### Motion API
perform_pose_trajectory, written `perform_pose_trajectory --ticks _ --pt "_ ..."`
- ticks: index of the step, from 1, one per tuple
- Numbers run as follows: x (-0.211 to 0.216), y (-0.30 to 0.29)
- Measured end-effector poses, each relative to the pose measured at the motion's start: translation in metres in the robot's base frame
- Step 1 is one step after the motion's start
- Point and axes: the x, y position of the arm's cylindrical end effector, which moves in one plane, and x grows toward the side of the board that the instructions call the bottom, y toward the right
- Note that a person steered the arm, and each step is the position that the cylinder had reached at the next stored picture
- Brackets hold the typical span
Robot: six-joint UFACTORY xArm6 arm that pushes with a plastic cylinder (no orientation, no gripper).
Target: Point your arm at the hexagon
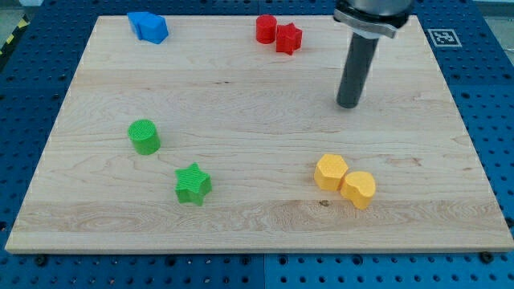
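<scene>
Tip: my tip point(348, 104) rests on the board's upper right part, touching no block; there is no hand to open or close, just a bare rod holding nothing.
Away from tip: the red pair toward the view's top, a red cylinder point(266, 28) touching a red star point(288, 38), apart from the rod on its left.
Hexagon: the yellow hexagon point(330, 172) lies below the tip toward the view's bottom, slightly to its left, with open wood between.
Its neighbour: a yellow rounded block point(358, 189) touches the hexagon on its lower right side.
How it will handle: I judge it small, light, rigid, and quick to slide on smooth wood; any nudge would also shift its neighbour.
Where to meet it: its upper flat side faces the tip; stopping just short suits pointing.
Farther off: a green cylinder point(144, 136) and green star point(193, 184) at the view's left, two blue blocks point(148, 26) at top left, shapes unclear.
Surface: the wooden board point(241, 104) is flat.
</scene>
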Motion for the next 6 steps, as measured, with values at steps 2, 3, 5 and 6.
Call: perform_pose_trajectory --ticks 2,3,5,6 --pt "0.001 0.000" --pt "0.019 0.000" --pt "0.062 -0.046" --pt "0.083 -0.051"
